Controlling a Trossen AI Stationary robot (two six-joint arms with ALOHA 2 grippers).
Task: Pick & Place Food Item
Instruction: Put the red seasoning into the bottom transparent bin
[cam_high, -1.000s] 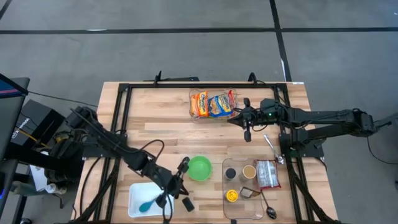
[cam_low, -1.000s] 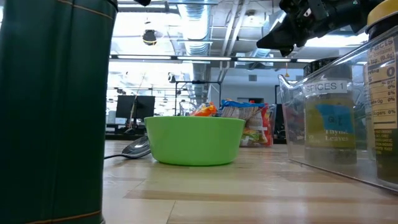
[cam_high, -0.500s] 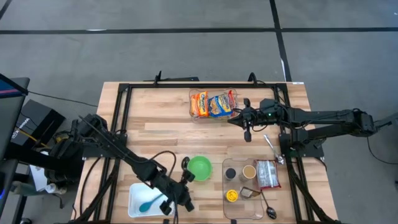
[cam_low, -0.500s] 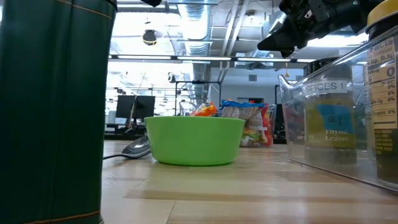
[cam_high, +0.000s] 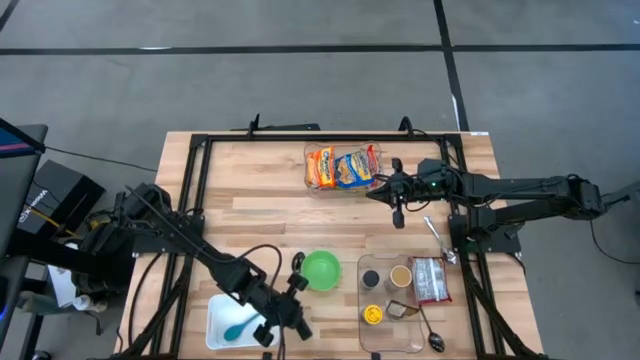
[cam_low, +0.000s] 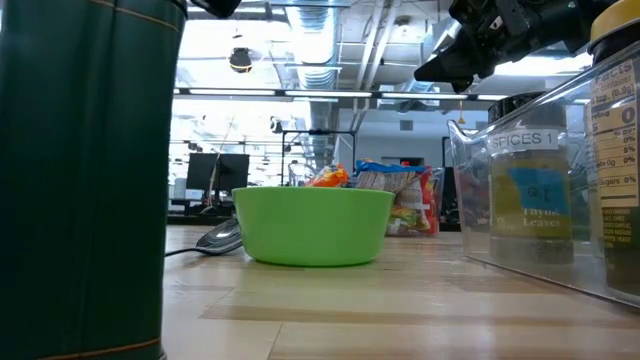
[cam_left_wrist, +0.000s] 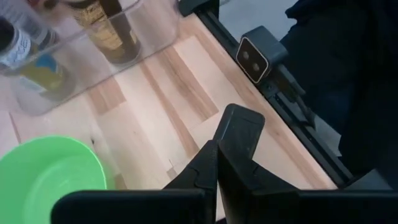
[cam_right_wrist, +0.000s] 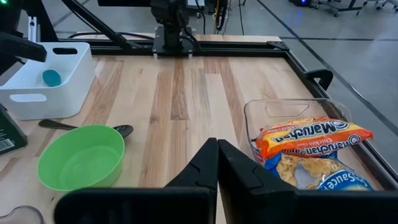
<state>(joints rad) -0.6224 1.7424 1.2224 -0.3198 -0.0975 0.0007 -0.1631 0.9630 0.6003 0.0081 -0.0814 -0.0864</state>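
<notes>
Both grippers are clenched and empty, the right gripper (cam_high: 397, 207) just beside the noodle packets (cam_high: 343, 167) in their clear tray (cam_right_wrist: 273, 109) near the desk's far edge, the left gripper (cam_high: 297, 326) near the green bowl (cam_high: 321, 270), so picking seems not yet begun.

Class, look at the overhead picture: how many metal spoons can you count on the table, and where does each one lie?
3. One spoon lies just left of the green bowl, one by the right arm's base, one at the front edge right of the spice bin. Others may be hidden.
</notes>
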